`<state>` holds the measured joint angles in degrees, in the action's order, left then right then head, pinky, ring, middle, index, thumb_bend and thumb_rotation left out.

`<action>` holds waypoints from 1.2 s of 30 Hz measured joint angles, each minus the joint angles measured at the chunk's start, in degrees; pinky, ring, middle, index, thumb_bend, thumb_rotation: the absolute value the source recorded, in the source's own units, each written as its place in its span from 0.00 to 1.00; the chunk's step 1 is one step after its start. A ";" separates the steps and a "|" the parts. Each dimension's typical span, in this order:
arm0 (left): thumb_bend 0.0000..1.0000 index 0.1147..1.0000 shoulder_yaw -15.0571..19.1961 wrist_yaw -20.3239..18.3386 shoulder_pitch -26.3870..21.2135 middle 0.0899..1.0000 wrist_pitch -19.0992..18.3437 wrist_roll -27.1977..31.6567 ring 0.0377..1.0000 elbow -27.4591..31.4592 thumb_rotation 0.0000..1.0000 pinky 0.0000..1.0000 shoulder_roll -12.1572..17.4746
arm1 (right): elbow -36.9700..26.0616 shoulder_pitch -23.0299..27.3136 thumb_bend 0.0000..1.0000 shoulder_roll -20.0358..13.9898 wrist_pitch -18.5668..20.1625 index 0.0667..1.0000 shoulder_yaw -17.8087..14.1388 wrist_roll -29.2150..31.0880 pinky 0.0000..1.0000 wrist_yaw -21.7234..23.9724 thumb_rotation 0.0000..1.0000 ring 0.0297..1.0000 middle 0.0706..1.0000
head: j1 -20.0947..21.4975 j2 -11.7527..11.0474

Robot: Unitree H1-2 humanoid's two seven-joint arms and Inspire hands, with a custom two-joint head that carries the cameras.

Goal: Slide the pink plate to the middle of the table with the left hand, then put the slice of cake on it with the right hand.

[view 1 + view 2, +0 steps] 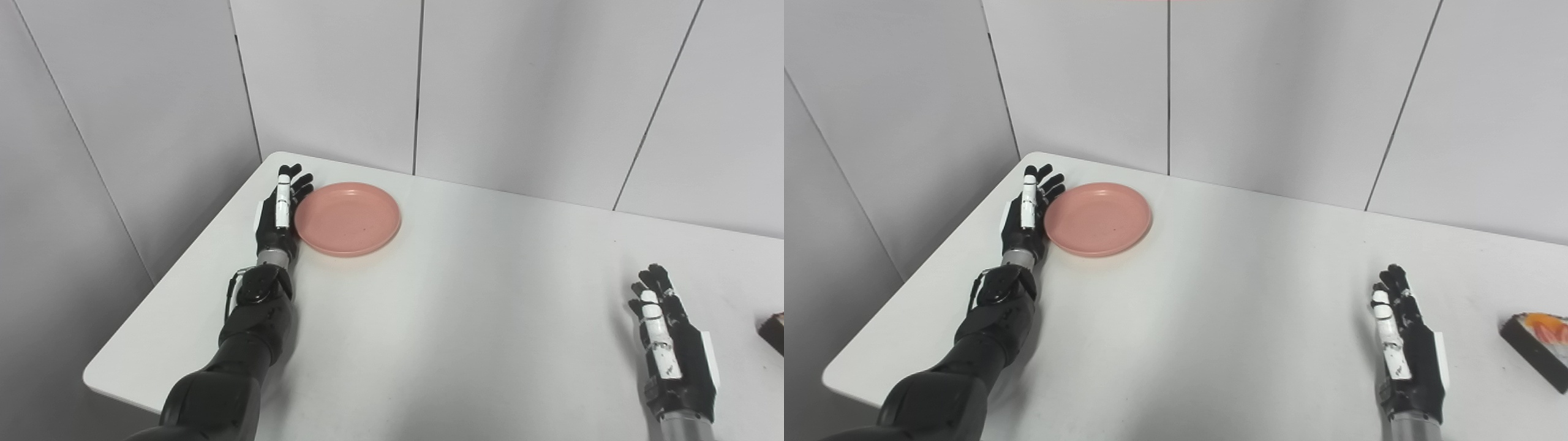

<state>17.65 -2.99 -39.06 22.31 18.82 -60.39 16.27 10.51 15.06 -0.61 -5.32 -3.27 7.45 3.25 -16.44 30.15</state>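
The pink plate [348,218] lies empty near the far left corner of the white table [465,318]. My left hand [280,207] stands on edge against the plate's left rim, fingers straight, holding nothing. The slice of cake [1538,346], dark with an orange and white top, lies at the right edge of the table. My right hand [1402,346] rests open on the table to the left of the cake, apart from it.
Grey wall panels stand close behind the table and along its left side. The table's left edge [184,263] runs just beside my left arm.
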 measured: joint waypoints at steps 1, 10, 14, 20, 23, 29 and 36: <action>0.71 0.80 0.07 -0.61 0.00 0.80 -0.38 0.25 0.84 0.23 1.00 0.88 -0.17 | 0.00 -0.01 0.49 0.04 0.00 0.94 0.02 0.01 0.97 0.01 0.73 0.94 0.94 | 0.61 0.17; 0.69 0.80 0.43 -4.98 0.23 0.80 -4.48 2.87 0.84 3.01 1.00 0.85 -1.39 | -1.09 -0.85 0.46 0.05 0.04 0.94 1.13 -1.67 0.96 -0.14 0.79 0.93 0.94 | 2.11 0.62; 0.68 0.80 -0.11 -5.63 0.49 0.80 -5.82 2.60 0.84 4.05 1.00 0.85 -1.63 | -1.60 -1.30 0.46 0.06 0.08 0.94 1.34 -2.14 0.96 -0.34 0.80 0.92 0.93 | 2.11 0.62; 0.69 0.82 -0.81 -7.45 1.24 0.82 -7.61 2.53 0.86 6.14 1.00 0.88 -2.37 | -1.65 -1.34 0.45 0.04 0.11 0.96 1.51 -2.21 0.96 -0.48 0.80 0.93 0.94 | 2.11 0.70; 0.69 0.81 -1.74 -7.66 1.72 0.82 -8.41 2.44 0.86 7.78 1.00 0.88 -3.35 | -1.62 -1.34 0.45 0.02 0.11 0.95 1.61 -2.21 0.96 -0.34 0.82 0.93 0.94 | 2.11 0.70; 0.69 0.83 -4.65 -7.77 2.10 0.83 -9.72 0.24 0.87 9.80 1.00 0.90 -4.74 | -1.40 -1.19 0.45 0.19 0.10 0.94 1.58 -2.10 0.95 -0.58 0.78 0.92 0.93 | 2.28 0.70; 0.70 0.82 -6.90 -7.72 3.53 0.82 -11.38 -1.35 0.85 13.40 1.00 0.87 -6.06 | -1.46 -1.19 0.45 0.46 0.10 0.94 1.58 -1.99 0.95 -0.63 0.74 0.92 0.94 | 2.55 0.79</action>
<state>10.75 -10.71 -35.52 10.92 17.47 -46.99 10.20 9.06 13.87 -0.15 -5.22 -1.69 5.46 2.61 -13.89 30.94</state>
